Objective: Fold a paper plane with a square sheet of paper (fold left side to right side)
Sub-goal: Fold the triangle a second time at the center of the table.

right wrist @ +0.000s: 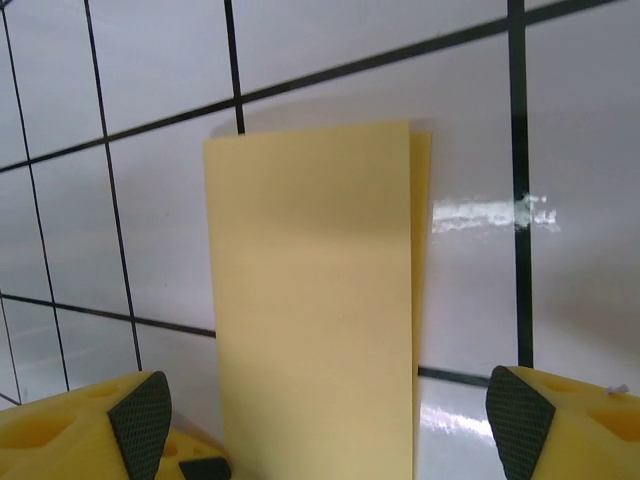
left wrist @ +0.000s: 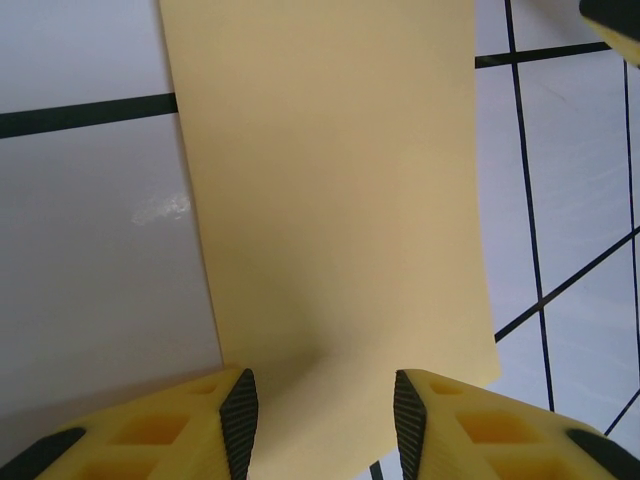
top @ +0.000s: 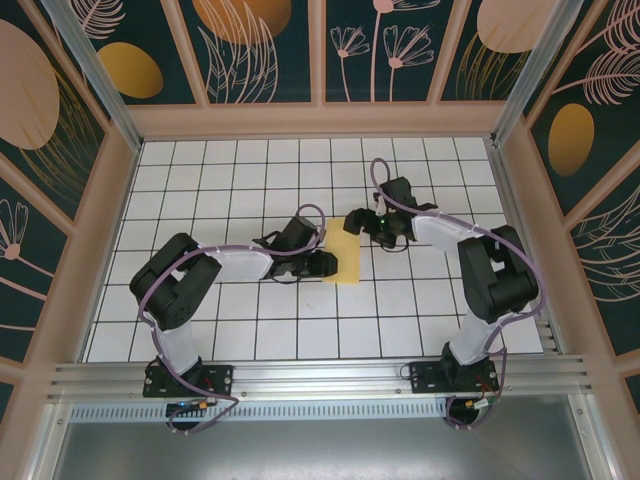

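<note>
Between the yellow fingers (left wrist: 225,425) of the left gripper (left wrist: 325,425), parted and clasping nothing, the square sheet of paper (left wrist: 330,200) runs away across the tiles. Its near end reaches beneath both tips; whether they touch it is unclear. The right gripper (right wrist: 330,420) stands spread wide and empty over the same sheet. Its wrist camera picks out two layers, one long edge just shy of the other, where the overhead view gives one plain narrow strip. That strip lies flat between both grippers on the white gridded table (top: 250,340), walled by dark panels with orange ovals (top: 130,70).
</note>
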`<state>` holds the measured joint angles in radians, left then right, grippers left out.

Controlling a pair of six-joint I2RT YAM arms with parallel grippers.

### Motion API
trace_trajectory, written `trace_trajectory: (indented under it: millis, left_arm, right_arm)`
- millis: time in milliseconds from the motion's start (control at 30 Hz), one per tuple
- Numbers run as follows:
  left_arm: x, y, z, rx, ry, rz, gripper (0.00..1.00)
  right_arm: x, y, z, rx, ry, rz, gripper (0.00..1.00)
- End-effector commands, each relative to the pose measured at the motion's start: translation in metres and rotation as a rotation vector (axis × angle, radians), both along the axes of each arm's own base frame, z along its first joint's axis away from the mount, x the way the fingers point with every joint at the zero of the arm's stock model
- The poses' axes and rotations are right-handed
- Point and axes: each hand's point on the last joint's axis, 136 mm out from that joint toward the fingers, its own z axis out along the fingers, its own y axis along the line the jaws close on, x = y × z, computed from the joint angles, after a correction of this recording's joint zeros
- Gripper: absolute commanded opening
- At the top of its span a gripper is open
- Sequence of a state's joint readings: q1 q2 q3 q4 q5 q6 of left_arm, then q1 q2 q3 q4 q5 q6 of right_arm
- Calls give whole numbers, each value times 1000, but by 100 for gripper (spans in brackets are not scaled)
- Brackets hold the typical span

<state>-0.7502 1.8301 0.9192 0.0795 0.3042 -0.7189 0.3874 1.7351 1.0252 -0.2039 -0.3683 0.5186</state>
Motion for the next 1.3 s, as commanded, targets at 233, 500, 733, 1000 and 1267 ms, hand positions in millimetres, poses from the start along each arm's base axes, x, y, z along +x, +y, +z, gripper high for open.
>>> trace_trajectory:
  millis: [233,500,733,1000,1267]
  left_arm:
    - [-10,8,-21,84,29,-8,44]
    - [-10,5,-20,76,26,-12,44]
    - [-8,4,-20,74,23,-8,44]
    - [-8,4,-19,73,21,-5,44]
    - [-4,0,-6,40,-11,-5,45]
  right_arm:
    - [37,18,-2,83,-34,37,84]
    - [52,22,-13,100,-30,49,83]
    - [39,27,-16,155,-20,82,76]
    - [24,23,-14,163,-25,91,70]
    - [2,29,-5,246,-18,119,63]
